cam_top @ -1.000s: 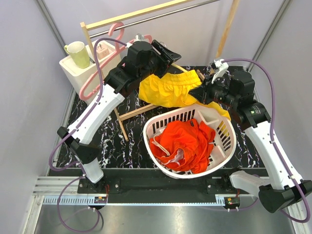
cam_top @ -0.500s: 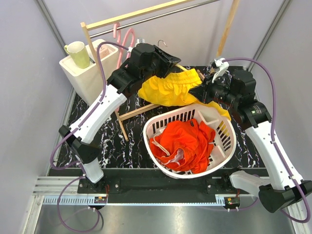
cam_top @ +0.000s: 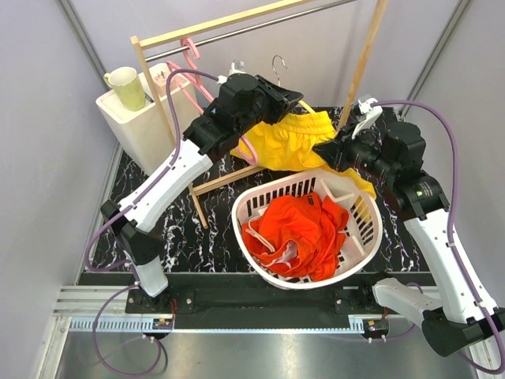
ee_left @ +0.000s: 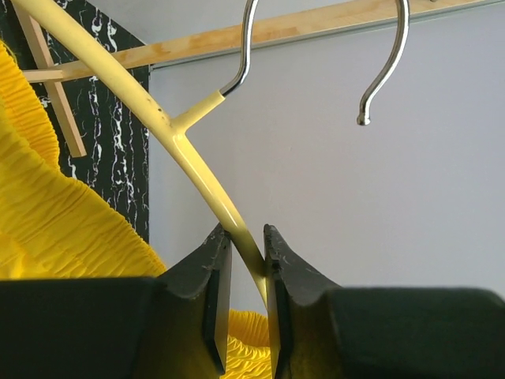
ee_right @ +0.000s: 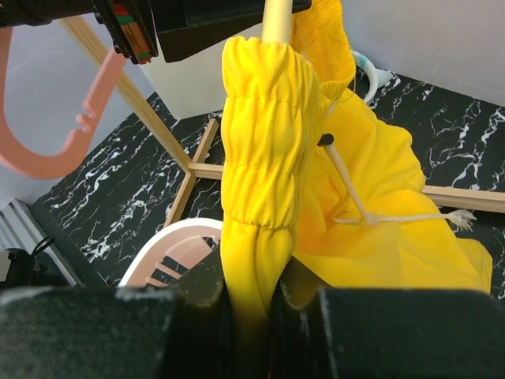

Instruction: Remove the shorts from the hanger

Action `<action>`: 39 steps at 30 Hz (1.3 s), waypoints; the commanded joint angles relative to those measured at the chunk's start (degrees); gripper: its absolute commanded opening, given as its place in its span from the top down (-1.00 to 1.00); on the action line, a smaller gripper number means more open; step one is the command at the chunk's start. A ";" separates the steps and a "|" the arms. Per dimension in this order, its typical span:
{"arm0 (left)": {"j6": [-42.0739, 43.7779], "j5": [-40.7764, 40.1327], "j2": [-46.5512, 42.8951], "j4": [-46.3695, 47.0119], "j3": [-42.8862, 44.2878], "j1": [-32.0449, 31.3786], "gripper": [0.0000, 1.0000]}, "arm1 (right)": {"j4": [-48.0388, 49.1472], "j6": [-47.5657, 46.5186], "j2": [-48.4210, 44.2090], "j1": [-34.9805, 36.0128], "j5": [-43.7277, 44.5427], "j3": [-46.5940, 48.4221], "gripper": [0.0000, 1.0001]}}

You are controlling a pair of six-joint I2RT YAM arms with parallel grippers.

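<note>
Soft gathered cloth shorts (ee_right: 260, 158), glossy yellow hanger (ee_left: 205, 180), shiny metal hook (ee_left: 246, 39), plastic basket (cam_top: 364, 229), wooden rail (cam_top: 221, 21)

Light: bright and diffuse, falling evenly from above; shadows are lying soft.
Glare: a thin glint is running along the hanger (ee_left: 205, 180) hook.
Focus: left gripper (ee_left: 245, 241) and right gripper (ee_right: 252, 304) are blurring dark against their lenses; shorts (ee_right: 264, 142) are showing crisp and saturated.
</note>
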 commanded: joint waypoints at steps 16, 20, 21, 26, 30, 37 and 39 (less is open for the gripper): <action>2.00 -4.85 -3.81 19.40 -6.65 -1.07 1.00 | -8.45 7.38 2.56 0.88 6.60 13.65 -0.53; 3.67 -5.30 -3.81 21.25 -6.73 -1.42 1.00 | -11.53 8.44 7.38 0.88 7.84 20.85 -0.49; 3.67 -5.03 -3.81 21.43 -6.82 -1.43 1.00 | -11.53 8.44 8.01 0.97 7.92 21.48 -0.49; 4.11 -5.12 -3.54 22.39 -6.56 -1.86 1.00 | -12.58 8.87 11.44 0.88 7.05 24.82 -0.31; 4.29 -4.94 -3.63 22.75 -6.38 -1.95 1.00 | -12.76 7.56 11.44 0.88 7.66 24.38 -0.35; 4.20 -4.77 -4.51 23.45 -6.73 -1.95 1.00 | -13.29 6.24 11.44 0.88 9.07 23.06 -0.03; 3.85 -4.68 -4.60 24.15 -7.43 -1.95 1.00 | -13.29 6.59 11.70 0.88 8.19 22.98 0.14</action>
